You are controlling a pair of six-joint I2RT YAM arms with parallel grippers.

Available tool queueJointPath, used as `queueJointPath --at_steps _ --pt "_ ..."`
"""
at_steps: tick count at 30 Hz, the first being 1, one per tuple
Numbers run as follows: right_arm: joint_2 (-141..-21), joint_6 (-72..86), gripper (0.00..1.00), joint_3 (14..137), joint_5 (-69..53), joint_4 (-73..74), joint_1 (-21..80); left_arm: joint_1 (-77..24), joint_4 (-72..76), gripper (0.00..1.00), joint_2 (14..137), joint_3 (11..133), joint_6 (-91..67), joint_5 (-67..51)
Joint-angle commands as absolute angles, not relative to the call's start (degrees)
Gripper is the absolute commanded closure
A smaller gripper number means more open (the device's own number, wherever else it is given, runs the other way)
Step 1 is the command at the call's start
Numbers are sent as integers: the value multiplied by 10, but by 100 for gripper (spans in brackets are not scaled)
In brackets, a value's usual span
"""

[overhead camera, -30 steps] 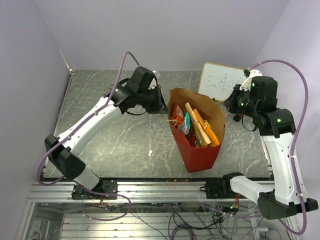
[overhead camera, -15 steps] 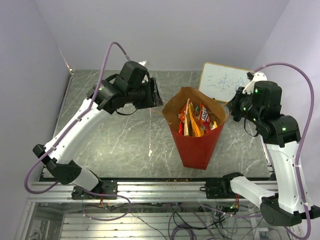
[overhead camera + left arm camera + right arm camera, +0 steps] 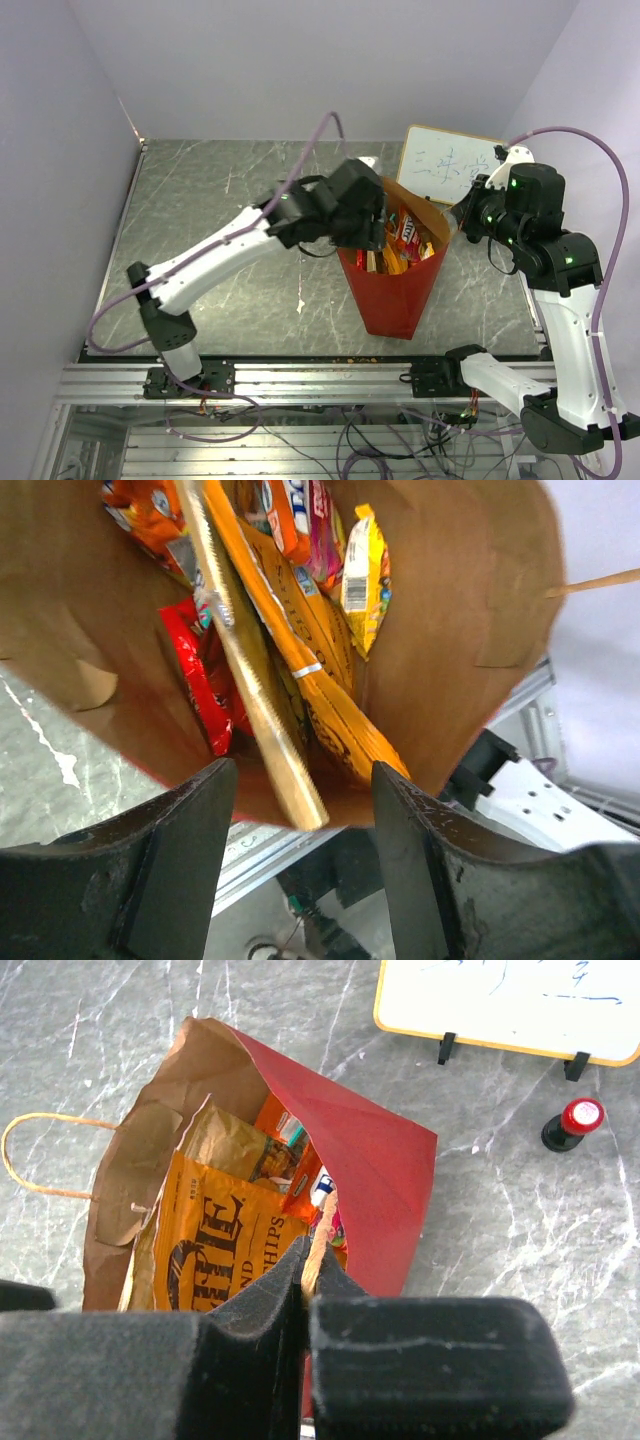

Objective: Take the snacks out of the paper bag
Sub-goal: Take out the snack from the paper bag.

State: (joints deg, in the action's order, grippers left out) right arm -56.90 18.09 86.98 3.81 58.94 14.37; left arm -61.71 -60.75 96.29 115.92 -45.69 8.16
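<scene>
Right gripper [image 3: 308,1272] pinches paper bag [image 3: 372,1185] rim, apparently; left gripper [image 3: 298,800] part open, empty. Snacks [image 3: 300,660] light, slippery: grip top edges.

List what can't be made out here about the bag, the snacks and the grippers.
- Bag bottom: left wrist view, buried under the snacks.
- Snack count: every view, packets overlap.
- Left gripper: in the top view its own wrist covers the fingers.
- Whiteboard writing: right wrist view, cut by the top edge; top view, too small.
</scene>
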Motion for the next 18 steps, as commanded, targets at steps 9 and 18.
queueJointPath --at_steps 9,18 --pt "-550 180 100 870 43 541 146 -645 -583 44 1010 1144 -471 143" --pt "-549 178 100 867 50 540 146 -644 -577 53 1030 1142 -461 140"
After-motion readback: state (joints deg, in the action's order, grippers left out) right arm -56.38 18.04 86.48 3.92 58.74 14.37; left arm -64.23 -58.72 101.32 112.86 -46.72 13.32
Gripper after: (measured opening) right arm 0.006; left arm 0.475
